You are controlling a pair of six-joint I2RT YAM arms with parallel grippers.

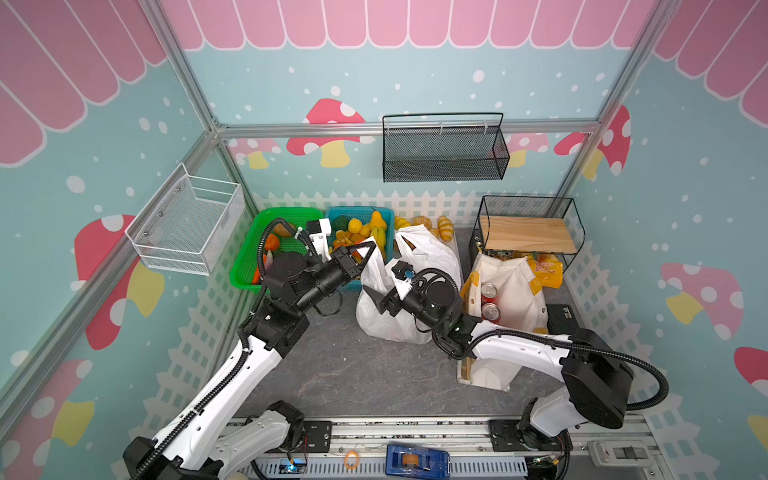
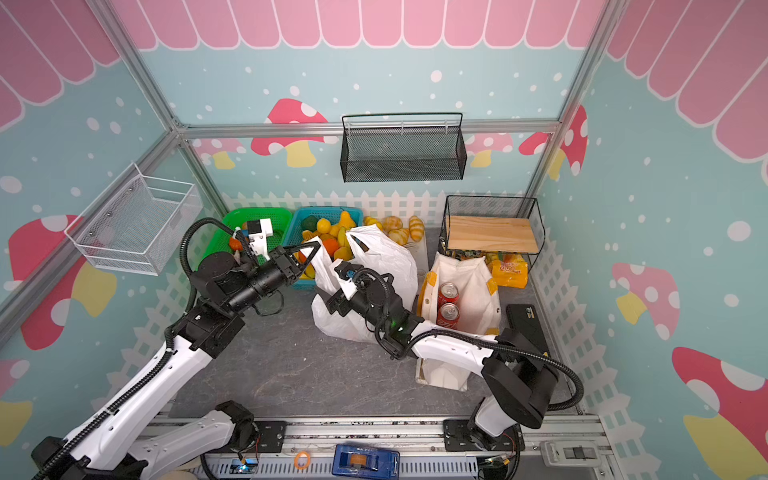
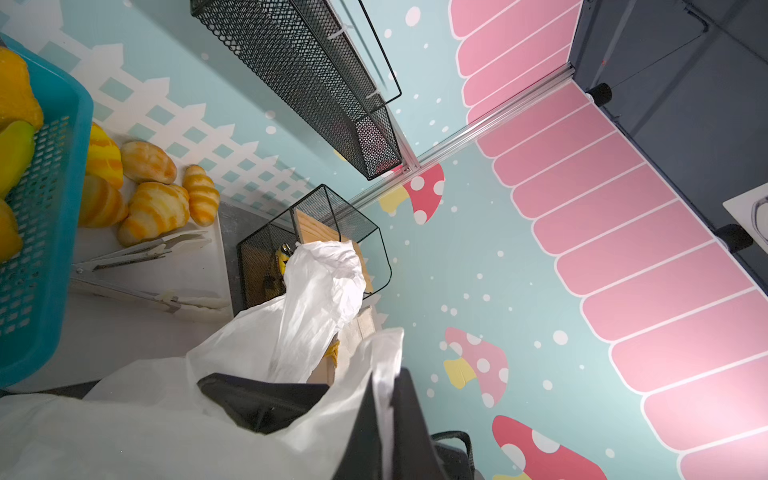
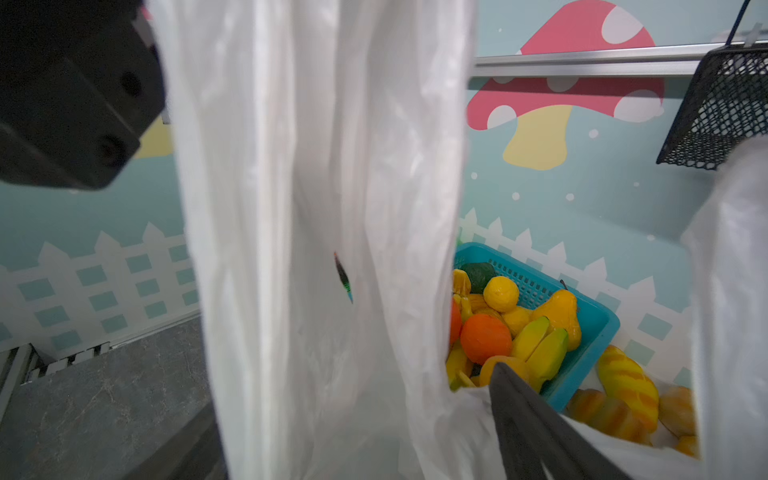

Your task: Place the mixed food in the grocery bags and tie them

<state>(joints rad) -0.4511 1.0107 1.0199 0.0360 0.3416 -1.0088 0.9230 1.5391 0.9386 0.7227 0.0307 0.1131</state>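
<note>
Editor: What could be spoiled from here?

Desk: Thin film is the worry. One handle of the plastic bag (image 1: pixel 432 257) is pinched in the left gripper (image 1: pixel 370 251), which is clenched tight and raised above the surface (image 1: pixel 353 374). If the handle is pulled harder, it could be stretched, torn or slipped free, and the bag could be toppled toward the blue basket (image 4: pixel 536 282).

Editor: And the other side?

Desk: The right gripper (image 1: pixel 379 301) is seen with jaws spread and nothing grasped, low against the bag's near side, just below the raised handle. In the right wrist view the strip of film is shown hanging between its fingers (image 4: pixel 523 419). If it is shut in the wrong place, loose film could be bunched instead of a handle, and no knot could be formed. The second handle (image 1: pixel 409 239) is left standing free at the back, apart from both grippers.

Editor: Where is the food?

Desk: Two soda cans (image 1: pixel 489 291) are seen in the open mouth of the tote (image 1: pixel 515 286), off to the right of the right gripper and apart from it. The tomato and onions cannot be made out.
</note>
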